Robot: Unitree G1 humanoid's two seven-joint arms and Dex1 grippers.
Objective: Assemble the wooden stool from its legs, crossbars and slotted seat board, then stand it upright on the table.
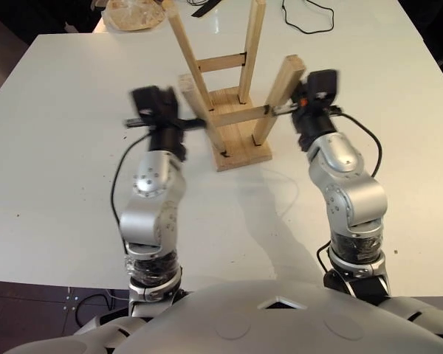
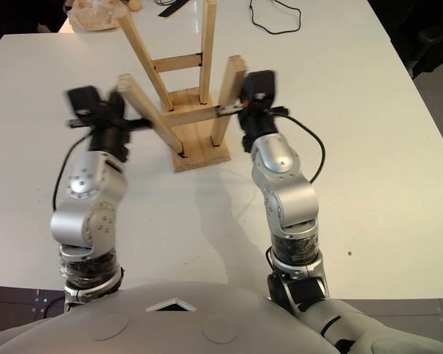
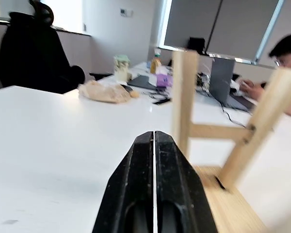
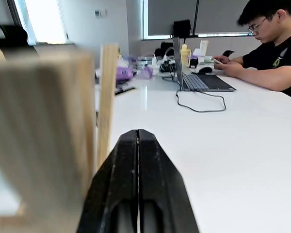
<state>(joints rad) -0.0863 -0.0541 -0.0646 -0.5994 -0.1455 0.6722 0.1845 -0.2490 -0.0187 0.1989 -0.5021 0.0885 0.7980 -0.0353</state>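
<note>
**A:** Just ahead of the left jaws, what stands there?
**B:** A far leg (image 1: 196, 97) of the stool (image 1: 232, 110). Those jaws are pressed together on nothing, with their tips short of that leg.
**A:** And the right jaws?
**B:** Closed and empty too, close beside a near leg (image 1: 282, 90), by the crossbar (image 1: 240, 114) end.
**A:** Why closed?
**B:** My guess is that closed tips push or steady better than they pinch, and one on each side braces the frame.
**A:** How does the stool sit?
**B:** Between both jaws, upside down. The seat (image 1: 241, 155) lies flat on the tabletop (image 1: 66, 110) with the legs up, so it looks assembled but not yet stood upright.
**A:** And beyond it?
**B:** A bag (image 1: 133, 13) and a cable (image 1: 307, 32), past the far legs.
**A:** Any print?
**B:** None I can read on the wood.
</note>
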